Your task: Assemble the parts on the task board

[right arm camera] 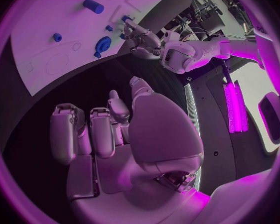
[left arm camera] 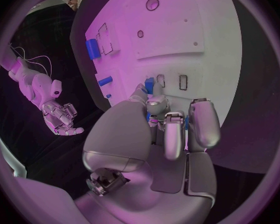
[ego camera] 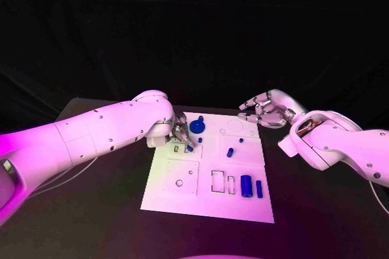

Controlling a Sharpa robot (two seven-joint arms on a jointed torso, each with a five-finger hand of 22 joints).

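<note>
- One black table [ego camera: 97, 214], with one white task board [ego camera: 182, 197] lying flat in its middle, long side running away from the robot.
- Board was a flat plate with rectangular cut-outs near the close end and round outlines at the near-left and far-right areas.
- Two white arms, two silver hands.
- Left hand [ego camera: 180, 136] sat low over the board's far-left part, fingers curled in on a small blue part [left arm camera: 150, 86] at the fingertips; pinch looked real in the left wrist view, the exact contact was partly hidden.
- Right hand [ego camera: 266, 114] was off the board, just past its far-right corner, above the table, fingers curled in, holding nothing.
- Blue parts counted in the head view: about eight.
- One round gear-like disc [ego camera: 197, 126] near the far edge, close to the left hand.
- One thick cylinder [ego camera: 245, 186] and one slim bar [ego camera: 258, 188], side by side at the near-right.
- One short peg [ego camera: 230, 153] mid-board, plus one small stud [ego camera: 242, 140] beyond it.
</note>
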